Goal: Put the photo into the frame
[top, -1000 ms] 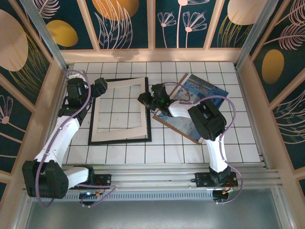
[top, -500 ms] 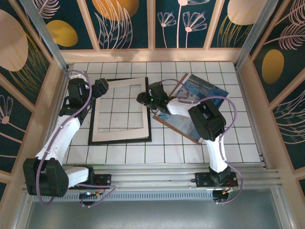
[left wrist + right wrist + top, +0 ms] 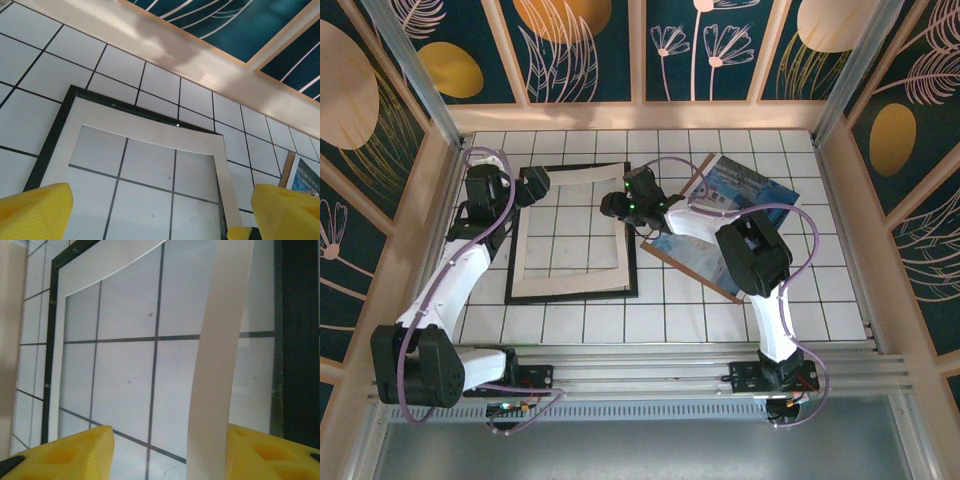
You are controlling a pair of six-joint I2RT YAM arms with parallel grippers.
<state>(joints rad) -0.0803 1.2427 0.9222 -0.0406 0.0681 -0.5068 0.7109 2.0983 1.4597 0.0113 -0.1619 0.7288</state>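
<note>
The right fingers stand half open astride the mat's raised edge strip, clamping nothing, probably freeing it to settle into the frame below, while the left fingers hover wide open and empty over its far corner, and the photo waits near the right fingers' right side.

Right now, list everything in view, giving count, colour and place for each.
tiled table: one, white, under everything.
thin-edged rectangular picture frame: one, black, flat on the table's left half.
rectangular mat border sheet: one, cream-white, inside the frame.
plain backing board: one, brown, right of the frame.
paper photo print: one, blue-toned, lying on the board.
left gripper: one, yellow-fingered, open over the frame's far left corner.
right gripper: one, yellow-fingered, open astride the mat's right strip.
</note>
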